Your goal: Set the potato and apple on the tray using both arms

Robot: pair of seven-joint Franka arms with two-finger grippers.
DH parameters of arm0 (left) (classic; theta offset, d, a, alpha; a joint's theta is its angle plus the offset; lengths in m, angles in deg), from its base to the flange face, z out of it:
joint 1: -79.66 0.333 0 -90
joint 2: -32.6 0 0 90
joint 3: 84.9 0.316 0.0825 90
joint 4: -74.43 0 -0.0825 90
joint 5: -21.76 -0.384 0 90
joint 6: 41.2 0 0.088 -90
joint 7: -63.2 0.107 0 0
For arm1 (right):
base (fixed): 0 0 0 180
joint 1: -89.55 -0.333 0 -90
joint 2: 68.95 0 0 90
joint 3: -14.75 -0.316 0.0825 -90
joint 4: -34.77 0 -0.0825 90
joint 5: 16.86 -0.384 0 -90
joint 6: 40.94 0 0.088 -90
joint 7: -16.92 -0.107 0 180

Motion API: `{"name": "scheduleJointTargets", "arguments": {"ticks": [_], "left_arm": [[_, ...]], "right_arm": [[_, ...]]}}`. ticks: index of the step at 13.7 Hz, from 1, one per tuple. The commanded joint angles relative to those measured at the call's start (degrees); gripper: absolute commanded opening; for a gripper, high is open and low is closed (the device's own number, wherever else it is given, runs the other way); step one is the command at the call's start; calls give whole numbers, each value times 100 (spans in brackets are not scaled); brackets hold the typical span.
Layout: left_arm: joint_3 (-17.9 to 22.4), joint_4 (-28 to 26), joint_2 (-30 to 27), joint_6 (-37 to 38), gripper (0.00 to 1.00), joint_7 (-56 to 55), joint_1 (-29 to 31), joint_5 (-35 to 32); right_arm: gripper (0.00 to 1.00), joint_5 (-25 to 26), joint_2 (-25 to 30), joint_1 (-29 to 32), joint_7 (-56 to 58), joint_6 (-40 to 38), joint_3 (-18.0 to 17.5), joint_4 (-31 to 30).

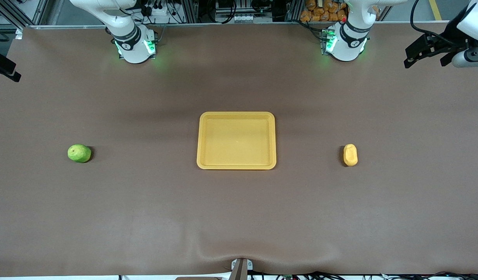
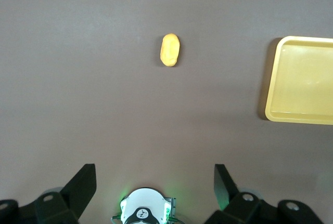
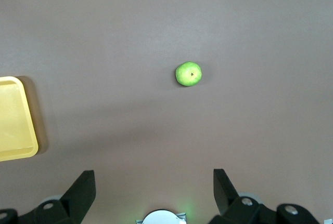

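The yellow-orange tray (image 1: pixel 237 114) lies empty at the middle of the table. The green apple (image 1: pixel 79 153) sits on the table toward the right arm's end, well apart from the tray. The yellow-orange potato (image 1: pixel 350 154) lies toward the left arm's end, also apart from the tray. My left gripper (image 2: pixel 154 180) is open and empty, high over the table near its own base, with the potato (image 2: pixel 170 50) and the tray's rim (image 2: pixel 270 78) below. My right gripper (image 3: pixel 153 182) is open and empty, high over its end, with the apple (image 3: pixel 188 74) and the tray's rim (image 3: pixel 32 120) below.
The brown mat covers the whole table. The left arm's base (image 1: pixel 346 42) and the right arm's base (image 1: pixel 132 42) stand at the edge farthest from the front camera. The left gripper (image 1: pixel 414 54) hangs near the table's end.
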Motion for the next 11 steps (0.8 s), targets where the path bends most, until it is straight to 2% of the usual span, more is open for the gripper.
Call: {"name": "scheduleJointTargets", "arguments": {"ticks": [1,9,11], "left_arm": [[-54,181,70,143,100,123,51,-144],[-28,339,245,248,100,97,68,-144],[-37,322,245,319,100,97,59,-135]], "right_arm": [[100,-103,-51,45,50,-79,-27,136],[100,-95,-86,115,59,-35,-9,136],[100,-7,-244,124,59,-44,-9,136]]}}
